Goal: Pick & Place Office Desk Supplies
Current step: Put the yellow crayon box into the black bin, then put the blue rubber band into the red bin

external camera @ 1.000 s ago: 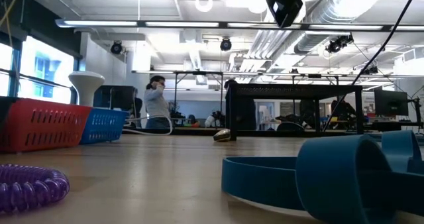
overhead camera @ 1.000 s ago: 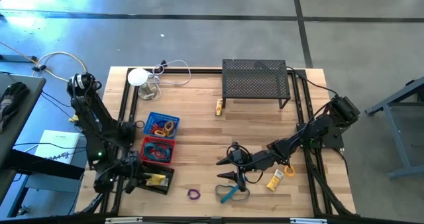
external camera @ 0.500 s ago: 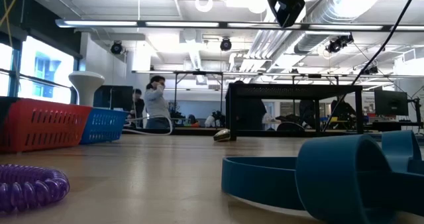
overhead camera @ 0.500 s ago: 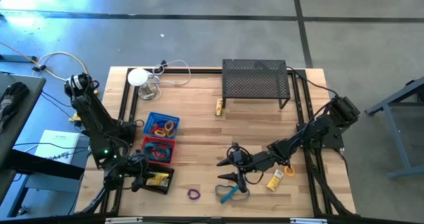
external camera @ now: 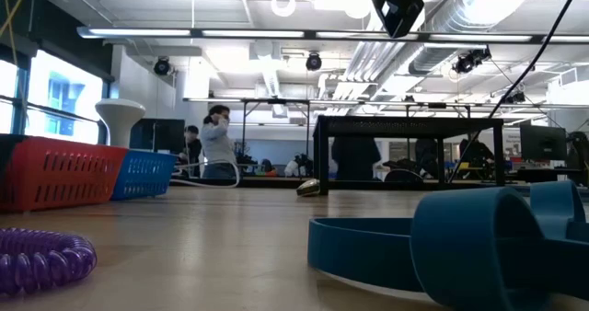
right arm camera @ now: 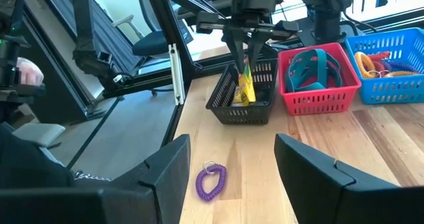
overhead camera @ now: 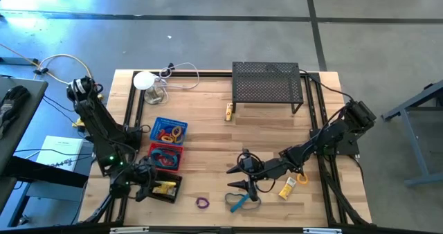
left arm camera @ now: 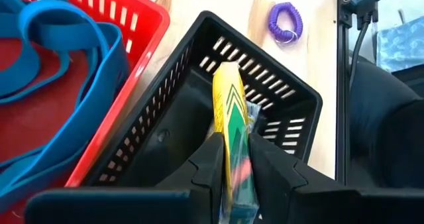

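My left gripper (overhead camera: 154,187) is at the black basket (overhead camera: 165,185) by the near left corner, shut on a yellow tube (left arm camera: 228,111). My right gripper (overhead camera: 237,176) hovers open at mid-table, just beyond a blue elastic loop (overhead camera: 239,201) that lies flat on the wood. A purple ring (overhead camera: 202,203) lies beside the loop toward the table's left. Another yellow tube (overhead camera: 287,187) and an orange ring (overhead camera: 302,178) lie under the right arm. A third tube (overhead camera: 229,111) lies by the mesh shelf. My left gripper pinches the yellow tube between its two fingers (left arm camera: 211,163), on the tube's upper end (left arm camera: 230,151). The fingers come from above, slanting down into the black basket (right arm camera: 242,105). The tube hangs tilted below them with its lower end (right arm camera: 245,95) inside the basket.
A red basket (overhead camera: 166,156) with blue loops and a blue basket (overhead camera: 168,131) with rings stand beyond the black one. The black mesh shelf (overhead camera: 266,83) is at the far edge, and the white device (overhead camera: 144,80) with its cable at the far left corner. People stand beyond the table.
My left arm has shifted a little toward the table's right over the black basket, still shut on the yellow tube. The right arm and the loose items have kept still.
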